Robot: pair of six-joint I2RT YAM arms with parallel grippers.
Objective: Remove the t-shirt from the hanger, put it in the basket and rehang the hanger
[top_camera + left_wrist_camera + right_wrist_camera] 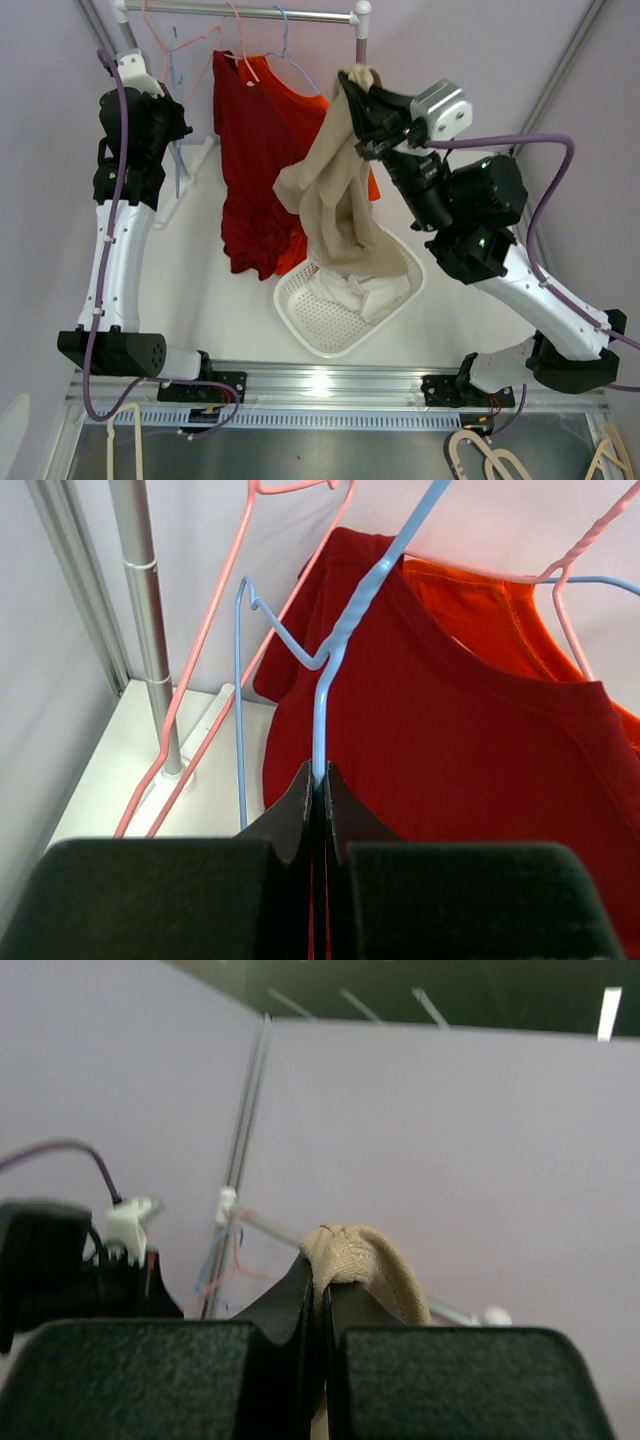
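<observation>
**Asker:** Where is the t-shirt at this moment?

**Me:** The beige t-shirt hangs from my right tool, which is clamped together on a bunched fold at the top of the cloth. I hold it high, near the rail. The cloth falls in a long drape, and its lower end hangs above a white basket on the surface.

**Asker:** And the hanger?

**Me:** My left tool is pinched tight on the wire of a blue hanger, off to the left side. No cloth shows on that wire, so I judge the t-shirt is already free of it. A red t-shirt hangs on the rail between my two arms.

**Asker:** What does the step in hand ask of you?

**Me:** Setting the cloth down cleanly, I think. I would bring the right tool down straight over the middle of the basket, so the drape piles inside and does not slide over the rim. I would part the tool only once most of the weight rests there. The left tool should hold the hanger well away, so its hook cannot snag a sleeve or brush the red t-shirt.
</observation>
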